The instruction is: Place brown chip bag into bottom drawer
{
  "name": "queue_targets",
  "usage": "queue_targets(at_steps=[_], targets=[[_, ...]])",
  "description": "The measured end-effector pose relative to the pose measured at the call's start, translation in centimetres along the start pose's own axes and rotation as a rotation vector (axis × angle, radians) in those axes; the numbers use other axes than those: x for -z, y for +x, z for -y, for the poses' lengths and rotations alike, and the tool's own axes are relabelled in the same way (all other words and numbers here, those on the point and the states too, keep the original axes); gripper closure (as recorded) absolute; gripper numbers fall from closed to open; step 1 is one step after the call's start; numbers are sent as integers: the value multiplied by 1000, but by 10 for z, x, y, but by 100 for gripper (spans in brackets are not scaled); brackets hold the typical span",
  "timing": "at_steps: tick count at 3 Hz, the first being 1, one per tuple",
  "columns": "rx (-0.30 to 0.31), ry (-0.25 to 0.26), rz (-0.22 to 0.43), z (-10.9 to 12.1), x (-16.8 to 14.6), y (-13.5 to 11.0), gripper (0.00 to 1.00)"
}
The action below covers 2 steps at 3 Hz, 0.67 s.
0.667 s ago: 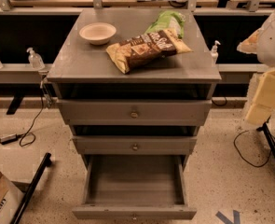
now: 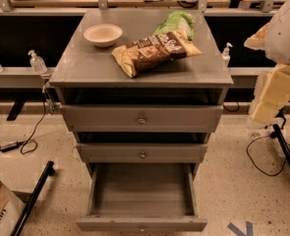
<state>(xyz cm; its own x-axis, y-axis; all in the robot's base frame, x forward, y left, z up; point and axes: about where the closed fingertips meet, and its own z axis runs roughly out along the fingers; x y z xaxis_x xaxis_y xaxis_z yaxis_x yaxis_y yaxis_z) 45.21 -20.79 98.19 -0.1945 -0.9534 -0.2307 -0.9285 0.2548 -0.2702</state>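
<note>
Crinkly dark brown chip bag (image 2: 157,50) with tan-yellow ends is found flat on the grey metal cabinet's (image 2: 85,68) top, right of centre, well apart from the cream-and-white gripper (image 2: 271,97) held off the cabinet's right side; the gripper's state cannot be told. The bag's long axis is laid diagonally, front-left to rear-right, against a light green bag (image 2: 176,21). Round beige bowl (image 2: 102,34), rear-left, is seen bare inside. Deep grey bottom drawer (image 2: 110,224) is pulled open, floor bare.

The robot arm (image 2: 277,92) at right edged slightly leftward, tool in view.
</note>
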Motion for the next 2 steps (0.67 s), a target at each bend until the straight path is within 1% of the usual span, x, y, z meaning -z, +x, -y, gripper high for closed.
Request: queue_targets(at_steps=[1, 2], targets=[[-11, -13, 3, -2, -1, 0, 0], [-33, 45, 60, 15, -5, -20, 0]])
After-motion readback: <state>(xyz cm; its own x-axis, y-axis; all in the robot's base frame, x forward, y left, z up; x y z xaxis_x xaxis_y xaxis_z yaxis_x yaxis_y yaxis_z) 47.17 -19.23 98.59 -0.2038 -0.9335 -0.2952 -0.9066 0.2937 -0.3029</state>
